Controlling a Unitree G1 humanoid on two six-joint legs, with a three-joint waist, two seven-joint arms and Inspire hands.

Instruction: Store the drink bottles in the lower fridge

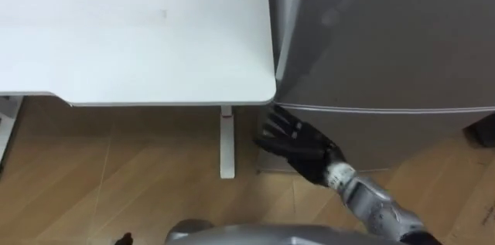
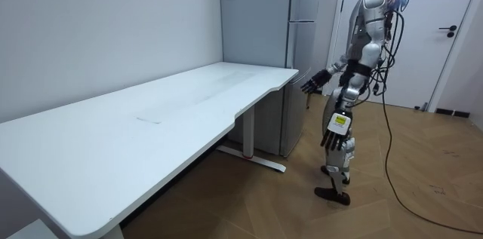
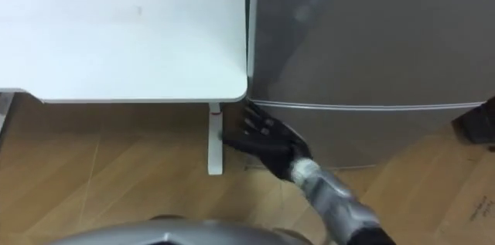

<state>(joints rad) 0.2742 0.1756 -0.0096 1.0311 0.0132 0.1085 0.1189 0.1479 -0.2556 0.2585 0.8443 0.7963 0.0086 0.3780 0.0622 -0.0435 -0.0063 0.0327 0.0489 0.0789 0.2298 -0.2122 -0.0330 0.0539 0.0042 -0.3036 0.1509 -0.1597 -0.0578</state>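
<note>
Grey metallic fridge, right half of frame, top and right side cut off; lower door shut, beneath seam. White bench upper left, abutting fridge. Black right hand, fingers spread, at lower door's left edge under bench corner; contact unclear. Idle left hand hangs at side, fingers relaxed.

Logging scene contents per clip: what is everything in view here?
table: one, white, left of the fridge, corner beside it.
fridge: one, grey, closed, before the robot.
floor: one, brown wood.
door: one, white, dark handle, room view's right.
dark object: one, right of the fridge, unclear what.
right robot hand: one, black, open, near the left edge of the lower door.
left robot hand: one, black, open, hanging at the robot's side.
</note>
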